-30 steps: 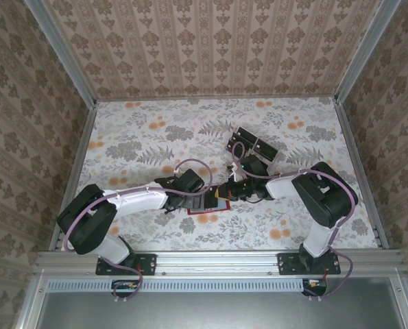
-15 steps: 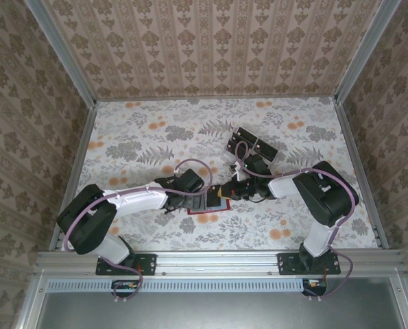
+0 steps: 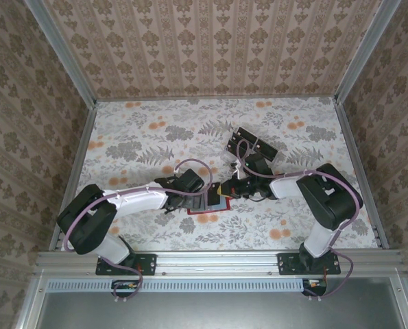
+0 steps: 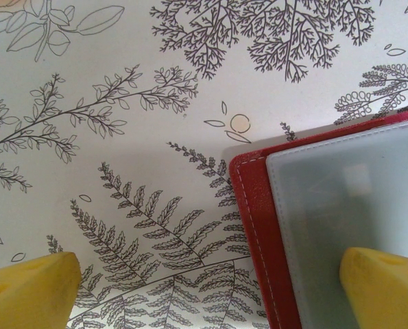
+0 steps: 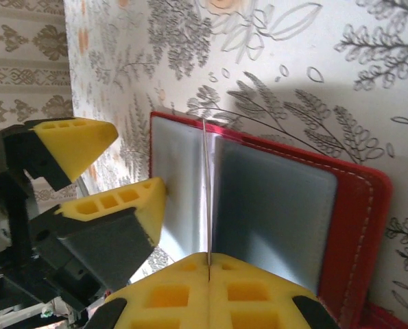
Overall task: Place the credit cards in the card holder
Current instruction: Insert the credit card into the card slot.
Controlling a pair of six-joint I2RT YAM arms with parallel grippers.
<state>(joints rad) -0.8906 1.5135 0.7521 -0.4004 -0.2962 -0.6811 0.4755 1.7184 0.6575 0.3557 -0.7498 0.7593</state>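
light: bright, even | shadows: soft | wrist views: nearest parts blurred

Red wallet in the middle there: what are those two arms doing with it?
Two robot arms are working on the open red card holder, which lies on the flowered table. The left gripper is wide open, with one fingertip over the holder's grey inside, seemingly steadying it. The right gripper is shut on a thin card, seen edge-on, standing at the holder's middle fold. Whether the card has entered a pocket cannot be told.
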